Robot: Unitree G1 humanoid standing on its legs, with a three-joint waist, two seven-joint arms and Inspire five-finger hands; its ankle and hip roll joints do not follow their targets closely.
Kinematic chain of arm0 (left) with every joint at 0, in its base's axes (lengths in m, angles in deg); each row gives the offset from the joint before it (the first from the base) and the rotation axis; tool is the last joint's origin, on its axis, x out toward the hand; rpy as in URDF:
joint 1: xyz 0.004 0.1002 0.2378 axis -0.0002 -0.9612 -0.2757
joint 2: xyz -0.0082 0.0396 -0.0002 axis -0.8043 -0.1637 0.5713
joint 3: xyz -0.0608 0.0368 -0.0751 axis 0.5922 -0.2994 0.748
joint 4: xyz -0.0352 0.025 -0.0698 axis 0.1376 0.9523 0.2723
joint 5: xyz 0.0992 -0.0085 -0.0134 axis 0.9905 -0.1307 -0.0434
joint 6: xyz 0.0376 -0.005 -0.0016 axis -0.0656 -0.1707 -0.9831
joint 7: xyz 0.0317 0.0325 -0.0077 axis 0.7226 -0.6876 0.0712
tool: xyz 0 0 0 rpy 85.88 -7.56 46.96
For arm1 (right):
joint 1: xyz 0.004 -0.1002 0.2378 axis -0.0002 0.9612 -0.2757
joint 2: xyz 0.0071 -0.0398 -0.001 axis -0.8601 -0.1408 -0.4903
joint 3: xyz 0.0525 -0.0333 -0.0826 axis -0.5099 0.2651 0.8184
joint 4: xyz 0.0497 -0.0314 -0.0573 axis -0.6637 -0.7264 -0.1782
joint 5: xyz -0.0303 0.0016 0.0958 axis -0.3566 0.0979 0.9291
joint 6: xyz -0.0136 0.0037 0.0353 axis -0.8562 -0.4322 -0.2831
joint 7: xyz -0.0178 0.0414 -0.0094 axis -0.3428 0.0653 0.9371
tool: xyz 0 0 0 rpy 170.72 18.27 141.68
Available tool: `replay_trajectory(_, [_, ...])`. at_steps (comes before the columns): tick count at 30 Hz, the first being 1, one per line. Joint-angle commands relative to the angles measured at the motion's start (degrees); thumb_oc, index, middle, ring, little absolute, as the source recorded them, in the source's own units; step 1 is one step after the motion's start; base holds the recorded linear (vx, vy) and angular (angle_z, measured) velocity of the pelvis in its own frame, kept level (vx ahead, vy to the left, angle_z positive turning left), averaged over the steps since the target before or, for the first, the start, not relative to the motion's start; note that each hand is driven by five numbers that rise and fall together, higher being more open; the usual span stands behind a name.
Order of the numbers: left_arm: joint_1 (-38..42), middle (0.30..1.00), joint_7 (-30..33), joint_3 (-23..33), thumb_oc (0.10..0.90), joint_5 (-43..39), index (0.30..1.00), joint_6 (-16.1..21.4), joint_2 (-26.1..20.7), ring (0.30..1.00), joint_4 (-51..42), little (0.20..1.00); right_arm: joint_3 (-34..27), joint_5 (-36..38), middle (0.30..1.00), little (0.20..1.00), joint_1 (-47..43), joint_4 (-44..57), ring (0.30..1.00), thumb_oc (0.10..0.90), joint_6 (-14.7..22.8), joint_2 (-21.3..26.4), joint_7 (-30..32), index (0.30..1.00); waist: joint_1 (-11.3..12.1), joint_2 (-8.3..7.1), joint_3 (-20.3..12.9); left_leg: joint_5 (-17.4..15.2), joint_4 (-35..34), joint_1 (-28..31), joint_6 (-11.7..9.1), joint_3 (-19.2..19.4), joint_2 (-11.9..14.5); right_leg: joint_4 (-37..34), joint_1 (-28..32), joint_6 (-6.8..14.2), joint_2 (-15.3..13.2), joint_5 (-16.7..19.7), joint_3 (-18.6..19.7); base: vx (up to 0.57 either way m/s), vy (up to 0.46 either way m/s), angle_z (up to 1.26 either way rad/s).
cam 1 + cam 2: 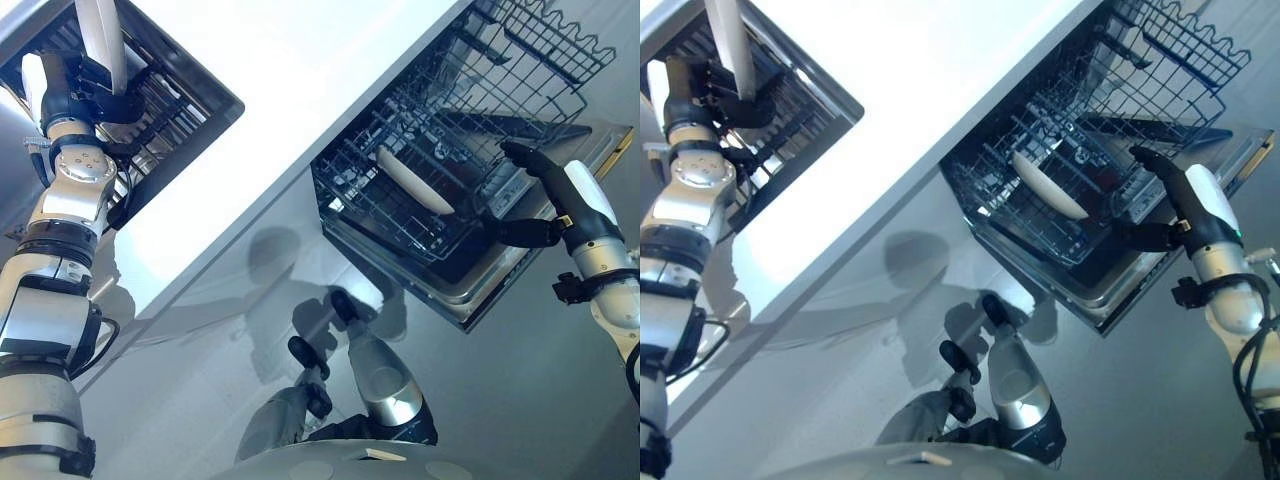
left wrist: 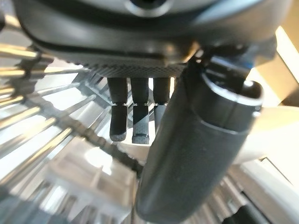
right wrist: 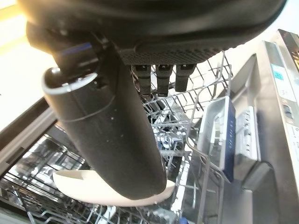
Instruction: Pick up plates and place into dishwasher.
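While the left hand (image 1: 95, 95) fingers clamp 1 plate (image 1: 100, 35), right hand (image 1: 545, 200) fingers apart, no legible print.

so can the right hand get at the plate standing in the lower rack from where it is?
Probably yes. The right hand hovers open beside the dishwasher rack, and the plate stands upright with nothing above it.
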Motion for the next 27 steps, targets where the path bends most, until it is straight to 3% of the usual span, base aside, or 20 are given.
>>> replay_trajectory(1, [2.45, 0.3, 2.55, 2.83, 0.1, 3.89, 0.3, 3.73, -6.21, 0.3, 2.48, 0.2, -8.52, 0.99, 0.9, 0.9, 1.58, 4.44, 0.9, 0.8, 5.67, 2.12, 0.79, 0.9, -1.12, -0.67, -11.85, -5.77, 4.06, -1.56, -1.47, -0.17, -0.36, 4.55, -0.42, 6.41, -0.33, -8.47, -2.88, 0.04, 0.03, 0.01])
replay_trajectory(14, [-0.78, 0.3, -0.37, 5.94, 0.1, 8.31, 0.3, 6.25, -8.62, 0.3, 2.82, 0.2, -11.85, 1.45, 0.9, 0.9, 6.18, 6.7, 0.9, 0.8, 8.58, -0.73, -4.37, 0.9, -0.7, 0.79, -19.71, -5.73, 1.57, 2.62, -1.68, -0.41, -0.39, 2.26, 3.76, 6.59, 0.55, -8.37, -1.89, 0.0, 0.017, 0.04])
replay_trajectory(26, [-3.57, 0.3, -3.0, 5.82, 0.1, 11.82, 0.3, 9.01, -8.21, 0.3, -1.9, 0.2, -10.79, 1.93, 0.9, 0.9, 4.07, 7.54, 0.9, 0.8, 10.21, -0.63, -4.68, 0.9, 1.34, 1.05, -22.86, -5.6, 0.31, 4.32, -1.62, -1.8, -0.33, 1.72, 5.79, 6.25, 1.29, -8.7, -1.93, -0.06, 0.004, 0.02])
replay_trajectory(27, [-4.03, 0.3, -3.26, 5.46, 0.1, 12.36, 0.3, 10.01, -7.87, 0.3, -2.57, 0.2, -10.1, 3.31, 0.9, 0.9, 2.72, 7.69, 0.9, 0.8, 10.94, -0.17, -4.88, 0.9, 1.85, 0.67, -23.13, -4.48, 0.61, 3.84, -1.58, -1.17, -0.11, 1.94, 5.38, 5.7, 1.53, -7.5, -2.02, -0.05, 0.002, 0.01])
